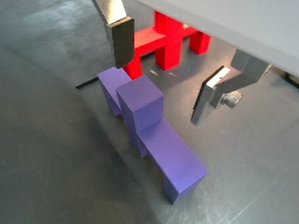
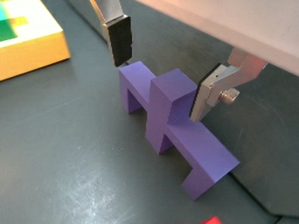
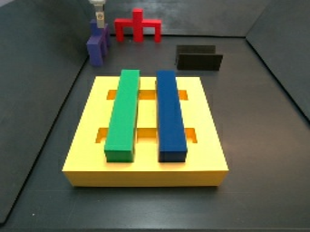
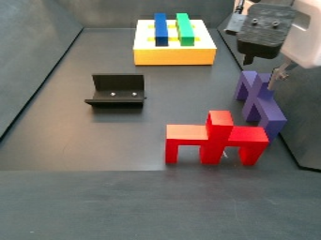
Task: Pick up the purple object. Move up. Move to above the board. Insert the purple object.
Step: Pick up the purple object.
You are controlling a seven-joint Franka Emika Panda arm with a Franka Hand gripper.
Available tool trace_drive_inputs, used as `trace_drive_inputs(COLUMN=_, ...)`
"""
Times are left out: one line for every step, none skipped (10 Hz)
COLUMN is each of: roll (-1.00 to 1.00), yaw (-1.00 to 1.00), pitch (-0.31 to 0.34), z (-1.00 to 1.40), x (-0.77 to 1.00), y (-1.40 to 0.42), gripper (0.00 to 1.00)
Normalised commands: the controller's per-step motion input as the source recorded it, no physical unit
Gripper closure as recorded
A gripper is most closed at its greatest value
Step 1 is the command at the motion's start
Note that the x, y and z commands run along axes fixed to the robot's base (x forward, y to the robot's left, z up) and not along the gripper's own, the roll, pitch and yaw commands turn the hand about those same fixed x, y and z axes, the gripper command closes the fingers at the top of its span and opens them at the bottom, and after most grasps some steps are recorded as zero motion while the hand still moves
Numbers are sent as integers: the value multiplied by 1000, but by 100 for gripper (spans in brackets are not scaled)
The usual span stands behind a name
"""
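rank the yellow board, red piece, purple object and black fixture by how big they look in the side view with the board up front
1. the board, largest by far.
2. the red piece and the fixture: look alike, both farther back, unranked.
3. the purple object, under the gripper, smallest showing.

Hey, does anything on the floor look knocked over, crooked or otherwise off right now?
Nothing stands out. The purple bridge-shaped piece sits under the open claw, and the green and blue bars lie straight and parallel on the yellow square board.

- A red piece [image 4: 216,139] stands on the dark floor [image 4: 88,136]; it also shows in a side view [image 3: 138,26] and a wrist view [image 1: 167,45].
- The fixture [image 4: 116,91], a dark bracket, stands apart from the red piece, seen in both side views [image 3: 200,58].
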Motion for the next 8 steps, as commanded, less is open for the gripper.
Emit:
trace_drive_inputs(roll=-284, yaw=-520, pitch=-114, z=-223, x=-106, y=189, gripper=0)
trace_drive_inputs(roll=-224, yaw=-289, pitch=-153, z=-111, x=-271, y=143, gripper=0)
trace_drive_inputs(roll=-114, yaw=-257, pitch=-217, z=-223, x=-280, y=54, gripper=0)
trace_drive_inputs(roll=-16, yaw=-249, pitch=-229, z=-277, x=-240, y=0, gripper=0)
trace_drive_inputs(roll=0, yaw=-266, pitch=-210, z=-243, x=-77, y=-46, gripper=0)
trace_drive_inputs(roll=40, yaw=-74, pitch=-149, z=-317, x=0, y=0, gripper=0)
trace_drive_inputs(roll=121, yaw=0, pitch=-87, z=-257, x=83, y=-6, gripper=0)
trace_drive_inputs(roll=86, yaw=-29, pitch=-11, z=-166, x=80, y=0, gripper=0)
